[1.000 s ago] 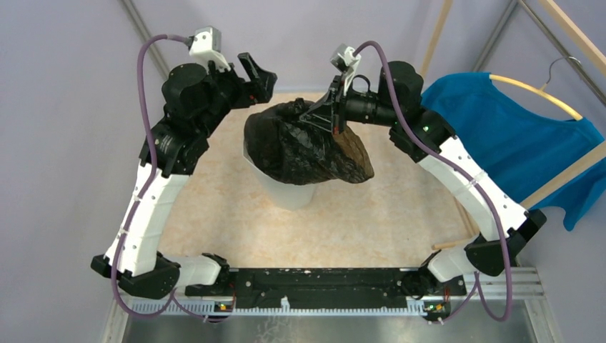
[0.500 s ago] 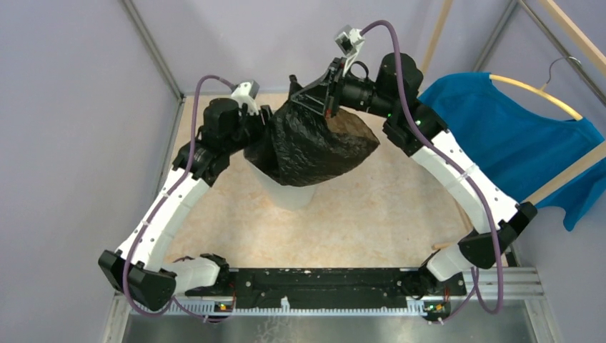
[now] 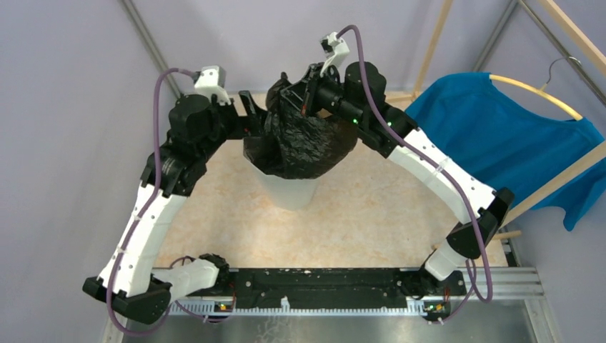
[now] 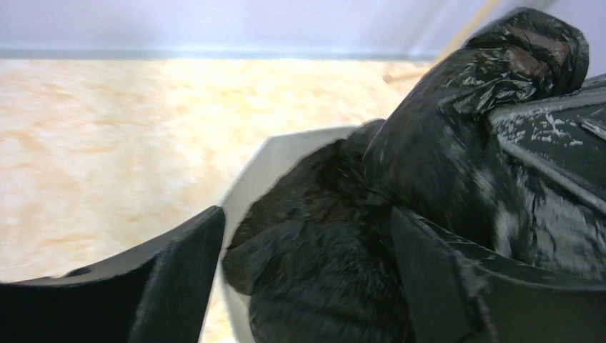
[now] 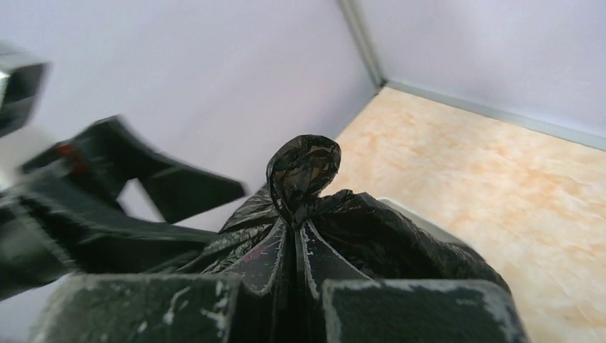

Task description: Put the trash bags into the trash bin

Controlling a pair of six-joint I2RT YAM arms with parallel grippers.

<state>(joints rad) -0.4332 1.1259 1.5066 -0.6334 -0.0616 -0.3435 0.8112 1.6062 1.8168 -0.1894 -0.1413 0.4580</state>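
The right gripper (image 5: 295, 246) is shut tight on the gathered neck of the black trash bag (image 5: 304, 168), just under its twisted topknot, and the bag is held up by it. The left gripper (image 4: 307, 221) is spread wide, with the bag's bulging side lying between its fingers; whether the fingers touch the plastic cannot be told. The bag's lower part is set in the mouth of the white trash bin (image 3: 289, 191), while most of its bulk is heaped above the rim and spills over the edges. The bin is stood upright on the pale counter (image 3: 214, 214). A blue T-shirt (image 3: 514, 143) is hung on a hanger (image 3: 532, 89) well to the right.
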